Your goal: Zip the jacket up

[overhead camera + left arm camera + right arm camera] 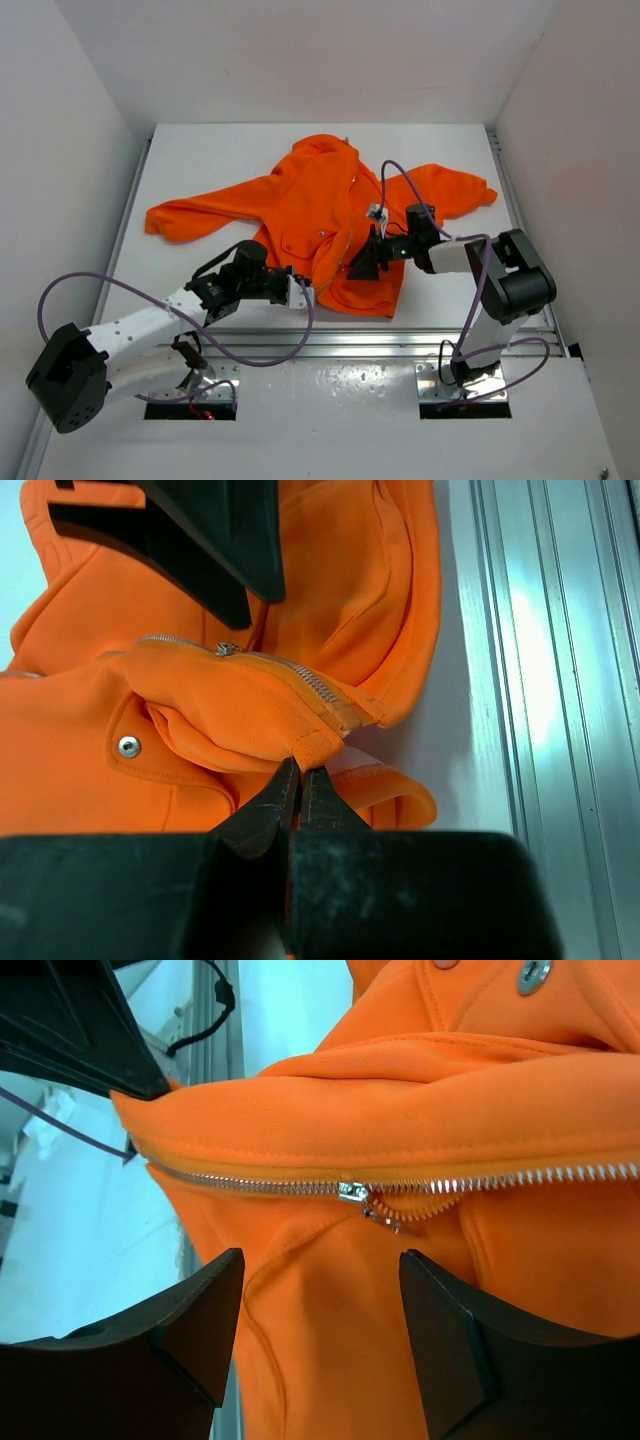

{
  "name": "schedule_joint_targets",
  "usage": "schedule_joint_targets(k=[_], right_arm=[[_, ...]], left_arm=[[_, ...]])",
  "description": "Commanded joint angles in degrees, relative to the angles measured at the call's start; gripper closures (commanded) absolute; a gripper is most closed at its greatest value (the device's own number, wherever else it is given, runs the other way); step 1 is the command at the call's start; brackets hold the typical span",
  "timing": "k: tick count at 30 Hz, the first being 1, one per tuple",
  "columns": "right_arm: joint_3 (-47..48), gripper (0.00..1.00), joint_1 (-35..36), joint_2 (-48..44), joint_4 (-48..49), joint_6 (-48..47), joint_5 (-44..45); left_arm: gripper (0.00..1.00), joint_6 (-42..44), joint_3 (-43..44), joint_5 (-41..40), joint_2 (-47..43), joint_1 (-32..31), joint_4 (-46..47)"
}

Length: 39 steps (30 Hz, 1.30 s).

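- The jacket point(320, 200) lies in the middle of the bench point(200, 160), hem toward the near edge.
- The left gripper point(300, 780) pinches the hem corner; a shallow hold could slip.
- The right gripper point(320, 1275) hangs wide over the zipper pull point(352, 1193); closing off-target would catch cloth.

Bright orange hooded jacket point(310, 210), front side up on the white table point(200, 160), its zipper barely begun.

The hood point(325, 150) points toward the far edge. The long sleeves point(195, 218) spread out to either side, and the hem point(365, 300) lies nearest the front rail. The pale metal zipper point(240, 1185) runs down the front; its teeth are joined only from the hem up to the slider point(352, 1192), and beyond the slider they part. The small pull tab point(385, 1222) hangs below the slider. A silver snap point(128, 745) shows on a pocket flap. The fabric near the hem is bunched and raised.
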Motion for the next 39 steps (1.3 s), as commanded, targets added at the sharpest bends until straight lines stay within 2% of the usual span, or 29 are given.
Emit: schedule_joint_targets(k=[1, 10, 18, 20, 24, 27, 28, 30, 34, 37, 38, 39], right_arm=[[2.6, 0.36, 1.6, 1.7, 2.0, -5.3, 0.7], [5.5, 0.35, 3.0, 3.3, -2.6, -8.4, 6.6], [6.5, 0.35, 4.6, 5.3, 3.1, -4.6, 5.9], [6.6, 0.38, 5.1, 5.5, 5.0, -2.9, 5.5], [6.5, 0.66, 5.4, 5.7, 7.4, -1.0, 4.5], [5.9, 0.78, 5.5, 5.5, 9.9, 0.5, 4.6], [5.7, 0.88, 5.5, 5.2, 10.2, 0.9, 4.7], [5.1, 0.98, 5.5, 4.2, 10.1, 1.6, 4.9], [3.7, 1.00, 4.0, 1.9, 8.4, 1.6, 5.2], [4.3, 1.00, 2.7, -1.1, 0.7, -2.7, 5.9], [4.7, 1.00, 2.1, -2.4, -6.4, -6.4, 6.3], [5.7, 1.00, 1.6, -3.3, -8.5, -10.7, 7.5]], left_arm=[[1.00, -0.7, 3.1, 1.9, -1.2, 0.6, 1.2], [1.00, -1.2, 3.6, 2.5, -1.2, 0.6, 1.2], [1.00, -1.2, 3.6, 2.5, -1.7, 0.6, 1.2], [1.00, -1.2, 3.6, 2.5, -1.7, 0.6, 1.2], [1.00, -1.2, 3.6, 2.0, -1.7, 0.6, 1.2], [1.00, -1.2, 3.6, 1.9, -1.7, 0.6, 1.2], [1.00, -1.2, 3.6, 1.9, -1.7, 0.6, 1.2], [1.00, -1.2, 3.1, 1.9, -1.7, 0.6, 1.2], [1.00, -0.7, 3.1, 1.4, -1.7, 0.6, 1.2], [1.00, -0.7, 2.5, 1.4, -2.4, 0.6, 0.5], [1.00, -0.1, 2.5, 1.4, -2.4, 0.6, -0.1], [1.00, 0.4, 2.0, 1.4, -3.0, 0.6, -0.1]])
